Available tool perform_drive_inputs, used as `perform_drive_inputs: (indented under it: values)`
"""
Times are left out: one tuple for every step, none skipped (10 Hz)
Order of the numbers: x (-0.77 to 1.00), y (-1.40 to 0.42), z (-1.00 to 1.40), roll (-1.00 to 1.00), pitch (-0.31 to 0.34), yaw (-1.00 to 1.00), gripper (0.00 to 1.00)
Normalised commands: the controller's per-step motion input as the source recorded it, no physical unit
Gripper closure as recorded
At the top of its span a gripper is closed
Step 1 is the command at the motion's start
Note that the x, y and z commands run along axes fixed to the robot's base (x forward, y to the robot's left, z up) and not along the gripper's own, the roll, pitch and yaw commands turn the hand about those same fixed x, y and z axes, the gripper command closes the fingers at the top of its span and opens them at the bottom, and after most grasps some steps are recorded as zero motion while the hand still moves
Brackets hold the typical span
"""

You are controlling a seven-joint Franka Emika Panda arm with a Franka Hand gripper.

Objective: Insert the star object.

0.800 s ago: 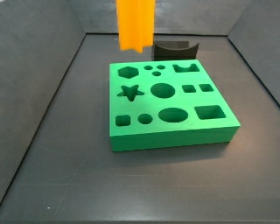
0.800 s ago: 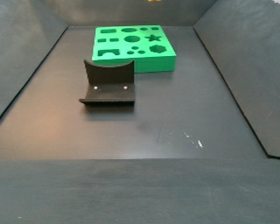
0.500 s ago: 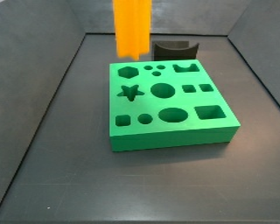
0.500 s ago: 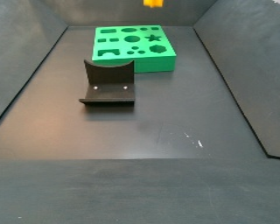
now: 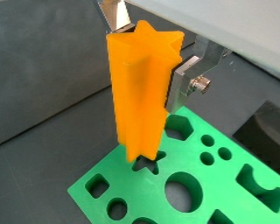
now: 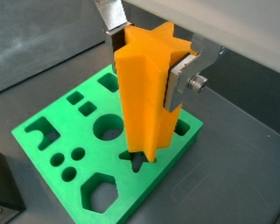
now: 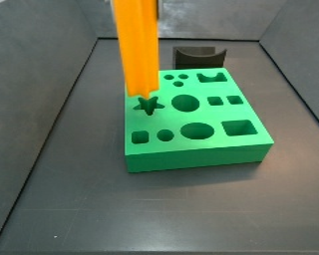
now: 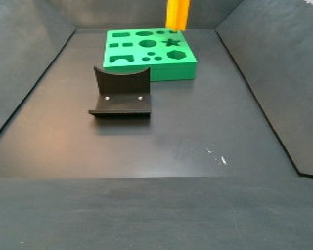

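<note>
- The gripper [image 5: 150, 54] is closed on the upper part of the star object [image 5: 140, 98]; in both wrist views a silver finger [image 6: 185, 80] presses flat against a side of the prism.
- The star object [image 7: 136, 45] stands upright above the green block [image 7: 195, 127]. Its lower end is right at the star-shaped hole [image 7: 148, 104]; whether the tip is already inside, I cannot tell.
- In both wrist views the dark points of this hole [image 6: 136, 161] show around the bottom end of the orange prism [image 6: 146, 92].
- In a side view only the lower part of the star object [image 8: 179, 14] is visible, at the far edge of the green block [image 8: 152, 52]; the gripper itself is outside one side view, and only its fingertips just show at the top edge of the other.
- The green block lies flat on the table [image 7: 69, 179], towards one end of it, and has many holes of different shapes: round, square, hexagon, oval.
- A dark grey curved piece [image 7: 199, 54] is just behind the green block, close to the back wall.
- The fixture [image 8: 120, 93] stands on the table [image 8: 159, 166], near the middle and apart from the green block.
</note>
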Motion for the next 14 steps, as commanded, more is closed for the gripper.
perform_drive_inputs:
  values:
    - [0.00,0.01,-0.31,0.02,0.000,0.00,1.00]
    - [0.02,0.01,-0.33,0.00,0.000,0.00,1.00]
    - [0.14,0.00,-0.30,0.02,0.017,-0.05,1.00]
    - [0.20,0.01,-0.30,0.01,0.044,-0.14,1.00]
    - [0.22,0.03,-0.29,0.03,0.063,-0.19,1.00]
    - [0.20,0.04,-0.28,0.03,0.071,-0.21,1.00]
    - [0.21,0.06,-0.27,0.03,0.084,-0.21,1.00]
    - [0.18,0.06,-0.26,0.04,0.083,-0.25,1.00]
    - [0.14,0.07,-0.24,0.03,0.083,-0.35,1.00]
    - [0.05,0.08,-0.23,0.02,0.081,-0.48,1.00]
    - [0.02,0.09,-0.24,0.03,0.084,-0.53,1.00]
    - [0.00,0.08,-0.25,0.07,0.097,-0.57,1.00]
    - [0.02,0.07,-0.24,0.07,0.107,-0.51,1.00]
    - [0.06,0.03,-0.19,0.05,0.091,-0.32,1.00]
